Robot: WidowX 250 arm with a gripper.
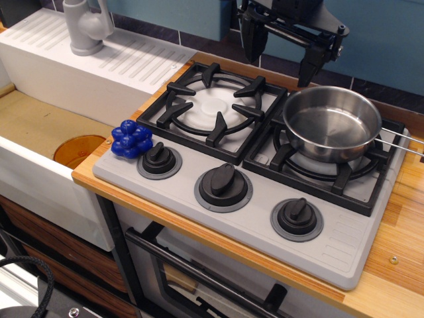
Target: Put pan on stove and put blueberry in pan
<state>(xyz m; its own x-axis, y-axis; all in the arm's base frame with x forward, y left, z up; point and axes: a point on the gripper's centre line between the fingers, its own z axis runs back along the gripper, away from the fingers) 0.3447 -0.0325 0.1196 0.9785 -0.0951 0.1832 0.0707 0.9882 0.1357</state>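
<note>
The shiny steel pan [332, 124] sits on the right black burner grate of the grey stove [218, 218], its thin wire handle pointing right. The pan is empty. The blueberry [131, 140], a cluster of glossy blue balls, rests at the stove's left front corner, beside the left knob [159, 160]. My black gripper [281, 53] hangs open and empty above the back of the stove, between the two burners and just behind the pan's rim. Its two fingers are spread apart.
The left burner grate [213, 106] is bare. A white sink [40, 132] with a grey faucet [86, 26] and an orange bowl lies to the left. Wooden counter [397, 252] borders the stove on the right. An oven door handle shows below.
</note>
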